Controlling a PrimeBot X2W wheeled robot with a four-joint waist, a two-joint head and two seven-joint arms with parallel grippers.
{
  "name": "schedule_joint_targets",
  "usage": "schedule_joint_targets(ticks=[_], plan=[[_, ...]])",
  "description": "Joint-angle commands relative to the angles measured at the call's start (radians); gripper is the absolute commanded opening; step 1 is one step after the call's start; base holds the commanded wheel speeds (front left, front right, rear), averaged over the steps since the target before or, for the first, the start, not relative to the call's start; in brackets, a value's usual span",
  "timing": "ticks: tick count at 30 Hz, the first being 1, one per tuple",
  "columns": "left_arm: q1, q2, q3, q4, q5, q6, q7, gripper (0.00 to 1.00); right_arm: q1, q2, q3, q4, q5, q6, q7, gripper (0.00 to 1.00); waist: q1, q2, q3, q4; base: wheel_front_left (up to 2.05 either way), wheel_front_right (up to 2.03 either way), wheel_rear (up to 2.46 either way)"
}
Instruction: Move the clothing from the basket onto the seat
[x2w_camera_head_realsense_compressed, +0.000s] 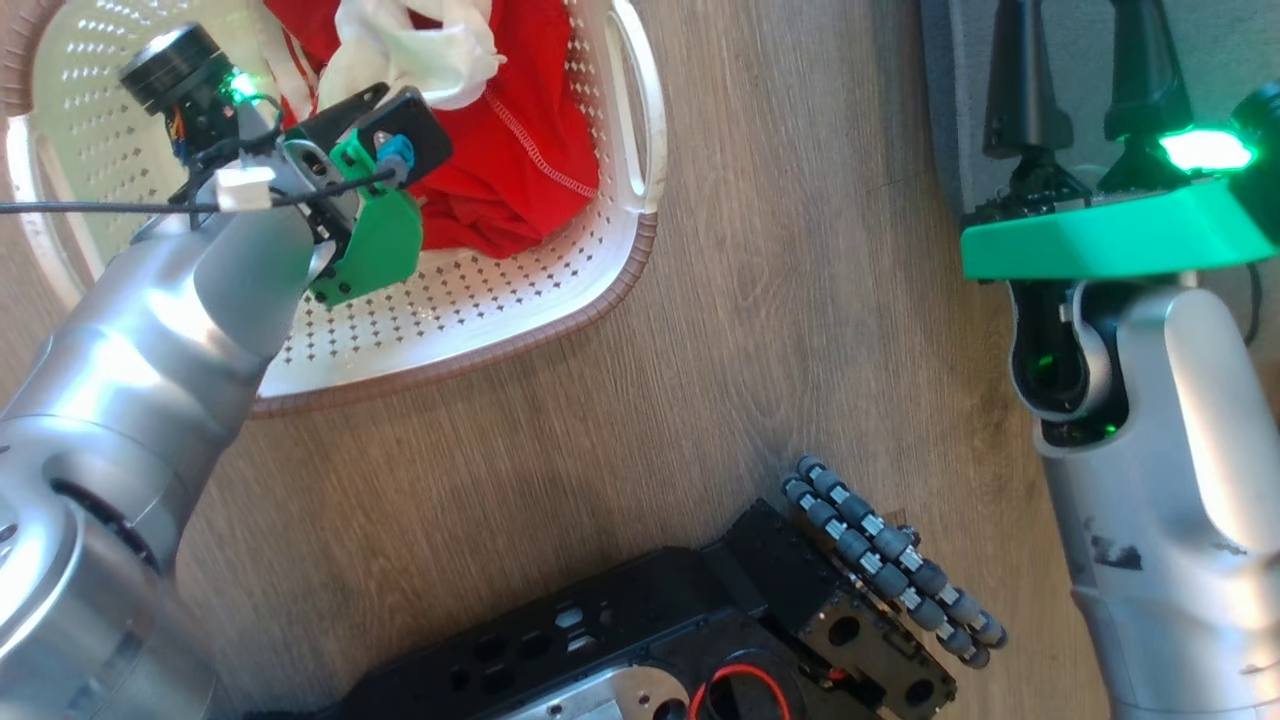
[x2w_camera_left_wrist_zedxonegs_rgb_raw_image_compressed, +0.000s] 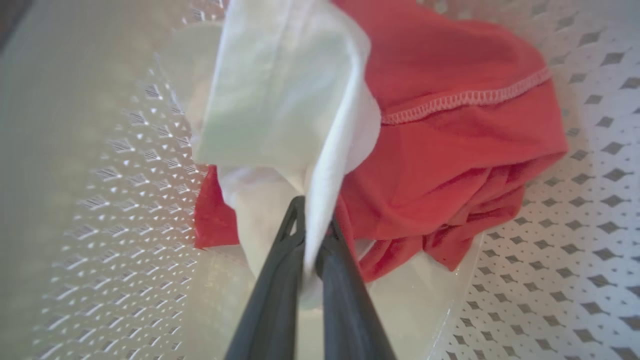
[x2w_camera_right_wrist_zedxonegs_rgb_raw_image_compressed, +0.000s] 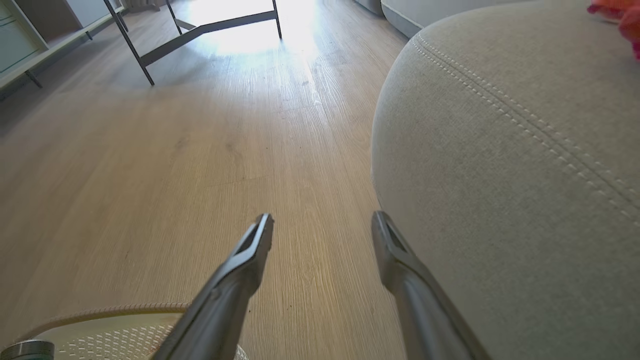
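Observation:
The clothing (x2w_camera_left_wrist_zedxonegs_rgb_raw_image_compressed: 450, 150), bright red with a white band, lies bunched in the cream perforated basket (x2w_camera_left_wrist_zedxonegs_rgb_raw_image_compressed: 590, 200). My left gripper (x2w_camera_left_wrist_zedxonegs_rgb_raw_image_compressed: 315, 215) is inside the basket, shut on a fold of the clothing's white band. In the head view the left gripper (x2w_camera_head_realsense_compressed: 405, 125) reaches into the basket (x2w_camera_head_realsense_compressed: 600, 300) against the clothing (x2w_camera_head_realsense_compressed: 520, 150), its fingertips hidden by the wrist. My right gripper (x2w_camera_right_wrist_zedxonegs_rgb_raw_image_compressed: 322, 220) hangs open and empty over the floor, just left of the grey stitched seat (x2w_camera_right_wrist_zedxonegs_rgb_raw_image_compressed: 500, 175). In the head view the right gripper (x2w_camera_head_realsense_compressed: 1075, 40) is at the upper right.
Wooden floor (x2w_camera_head_realsense_compressed: 700, 350) lies between the basket and the seat. My dark base with its roller wheel (x2w_camera_head_realsense_compressed: 890, 560) sits at the bottom. A dark metal frame (x2w_camera_right_wrist_zedxonegs_rgb_raw_image_compressed: 200, 30) stands far off. A bit of red-orange fabric (x2w_camera_right_wrist_zedxonegs_rgb_raw_image_compressed: 625, 15) shows at the seat's far edge.

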Motion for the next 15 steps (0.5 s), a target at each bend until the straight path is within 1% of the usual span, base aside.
schedule_joint_targets(ticks=[1,5,15], plan=[[0.015,0.007,0.023,-0.014,-0.012,0.006,-0.016,0.0,0.017,0.007,0.006,-0.025,-0.004,0.007,-0.005,1.0,0.0,0.0,-0.008,0.0,0.0,0.0,0.0],[0.033,0.016,0.053,-0.056,-0.044,0.015,-0.019,0.0,-0.006,0.007,0.013,-0.021,-0.014,0.007,-0.005,1.0,0.0,0.0,-0.031,0.003,0.0,0.0,0.0],[0.155,0.045,0.144,-0.284,-0.099,0.054,-0.02,0.0,-0.008,0.007,-0.003,0.012,-0.092,0.007,-0.005,1.0,0.0,0.0,-0.162,0.082,0.0,0.0,0.0]])
